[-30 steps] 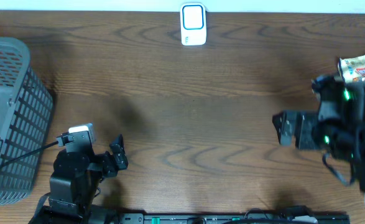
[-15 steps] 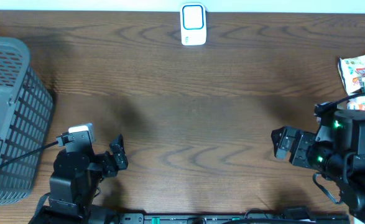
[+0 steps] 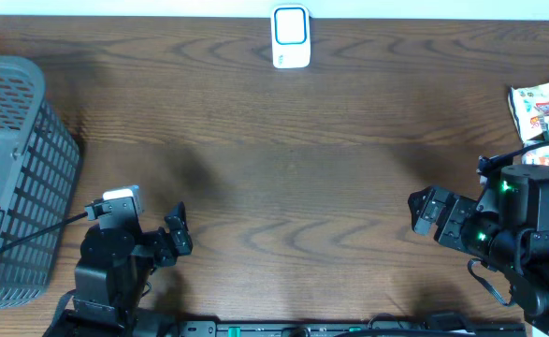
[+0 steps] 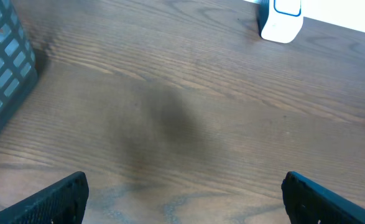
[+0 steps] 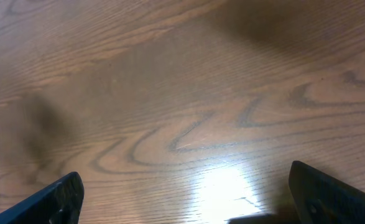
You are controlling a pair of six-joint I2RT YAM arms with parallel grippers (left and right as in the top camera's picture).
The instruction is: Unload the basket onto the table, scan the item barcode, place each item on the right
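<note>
Wood-grained desk [image 3: 302,168], crinkled glossy packet [image 3: 541,105] at its right edge.
Rounded white scanner [image 3: 291,37], long axis toward the far edge; both arms' jaws stand apart.

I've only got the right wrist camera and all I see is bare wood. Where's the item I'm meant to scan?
Observer: A snack packet lies at the right edge of the table, behind the right gripper, which faces away from it.
Operator: And the scanner?
Observer: A white device, likely the scanner, stands at the middle of the far edge.
Operator: Anything on the left?
Observer: A grey basket sits at the left edge, near the open left gripper.
</note>
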